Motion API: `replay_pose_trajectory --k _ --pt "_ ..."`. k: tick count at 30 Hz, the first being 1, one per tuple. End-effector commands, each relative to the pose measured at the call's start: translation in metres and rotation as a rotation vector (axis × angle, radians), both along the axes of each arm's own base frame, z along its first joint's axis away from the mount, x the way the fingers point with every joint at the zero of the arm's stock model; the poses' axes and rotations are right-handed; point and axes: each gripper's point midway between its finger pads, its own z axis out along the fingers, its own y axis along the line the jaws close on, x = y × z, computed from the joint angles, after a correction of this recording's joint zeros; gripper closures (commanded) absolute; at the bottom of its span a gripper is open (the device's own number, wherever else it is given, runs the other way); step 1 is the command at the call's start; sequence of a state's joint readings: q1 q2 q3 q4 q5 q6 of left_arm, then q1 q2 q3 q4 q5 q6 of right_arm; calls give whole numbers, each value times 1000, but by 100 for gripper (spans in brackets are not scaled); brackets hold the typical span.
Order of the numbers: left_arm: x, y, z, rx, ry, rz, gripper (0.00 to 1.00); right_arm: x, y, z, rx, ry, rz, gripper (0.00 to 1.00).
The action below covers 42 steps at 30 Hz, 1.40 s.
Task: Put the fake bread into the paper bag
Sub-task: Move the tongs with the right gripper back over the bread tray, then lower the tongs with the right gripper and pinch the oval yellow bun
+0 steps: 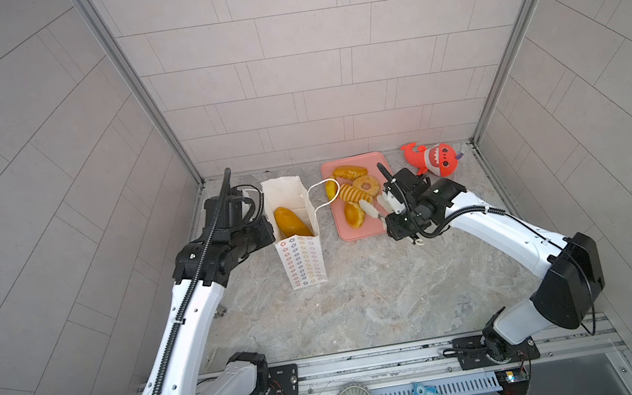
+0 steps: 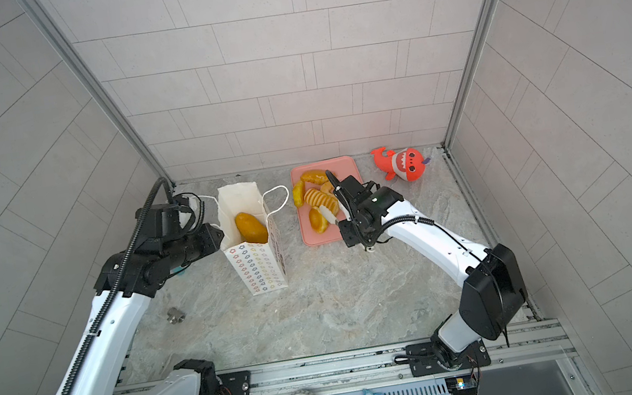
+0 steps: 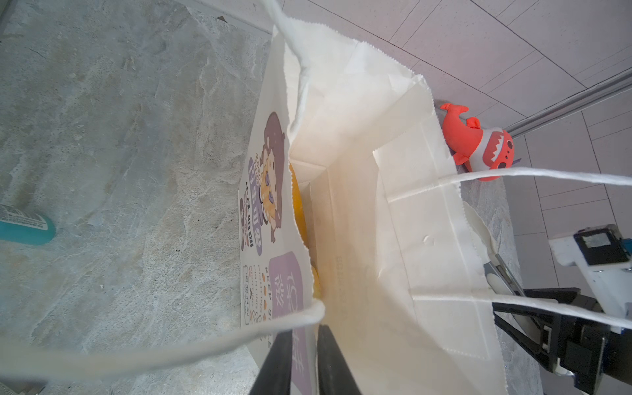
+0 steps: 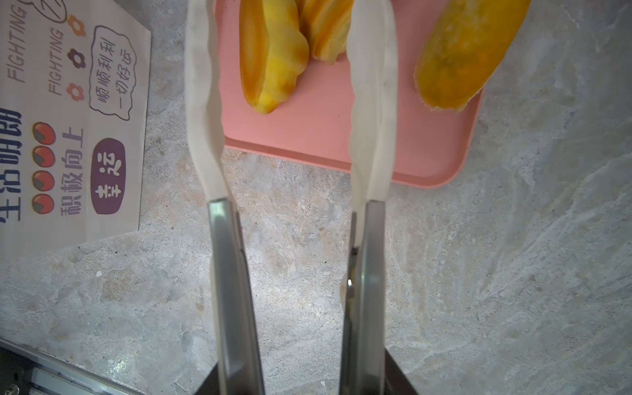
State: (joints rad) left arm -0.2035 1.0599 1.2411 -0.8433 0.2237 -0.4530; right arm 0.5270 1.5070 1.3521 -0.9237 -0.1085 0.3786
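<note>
Marble tabletop [image 1: 361, 293], tiled booth. Right gripper [image 1: 375, 205] open, empty, over pink tray [image 1: 361, 232] centre-right with fake bread [image 1: 354, 195]; one loaf [image 1: 292, 223] in paper bag [image 1: 302, 263], centre. Left gripper [image 3: 304, 355] astride bag wall, clamp unclear. Risk: cord handle [image 3: 547, 173] snags loaded gripper, tips bag.

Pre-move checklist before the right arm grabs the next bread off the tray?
1. Paper bag upright, mouth open: ok.
2. Left gripper astride the bag's wall; firm clamp: cannot tell.
3. Right gripper open, empty, over the pink tray: ok.
4. Bread on the tray beside its tips: ok.
5. Cord handle hangs toward the tray, may snag: not ok.
6. Loaf already in the bag leaves room: ok.
</note>
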Motion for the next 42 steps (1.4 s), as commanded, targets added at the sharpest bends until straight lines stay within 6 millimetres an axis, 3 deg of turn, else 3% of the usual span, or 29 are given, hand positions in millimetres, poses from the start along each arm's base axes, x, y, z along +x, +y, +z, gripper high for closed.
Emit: replay_pose_trajectory --k 1,23,42 --pt "-2 0 4 0 -16 -4 79 1 5 -4 26 23 -3 52" --pt "-3 1 2 5 -15 -1 79 -3 16 -46 34 143 6 50" --pt "-3 2 2 10 -14 -2 79 4 31 -66 80 204 11 48"
